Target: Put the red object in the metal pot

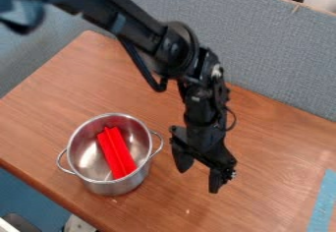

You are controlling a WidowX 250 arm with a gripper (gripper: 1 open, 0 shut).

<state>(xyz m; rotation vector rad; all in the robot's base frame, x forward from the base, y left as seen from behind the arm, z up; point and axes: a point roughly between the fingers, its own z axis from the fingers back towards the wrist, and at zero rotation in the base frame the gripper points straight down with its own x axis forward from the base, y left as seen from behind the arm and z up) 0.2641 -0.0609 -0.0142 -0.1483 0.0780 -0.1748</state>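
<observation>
At the left, on my wooden table, the metal pot (112, 185) stands upright with the red bar (118, 152) already inside, leaning along its length. I'd guess the bar is light and stiff, smooth enough to slide if pinched off-centre; were I to reseat it, I'd take it across its narrow width near the middle, coming from above. The shiny rim would be in my way there, and the near-left loop handle and the right one could catch a finger. Right of the pot, well clear of it, my gripper (203, 173) points down over bare wood, fingers apart with nothing between them. Farther right, near the table's edge, lies a light-blue strip (323, 204), out of the way. I judge the job done; I'd just lift away without brushing the pot.
</observation>
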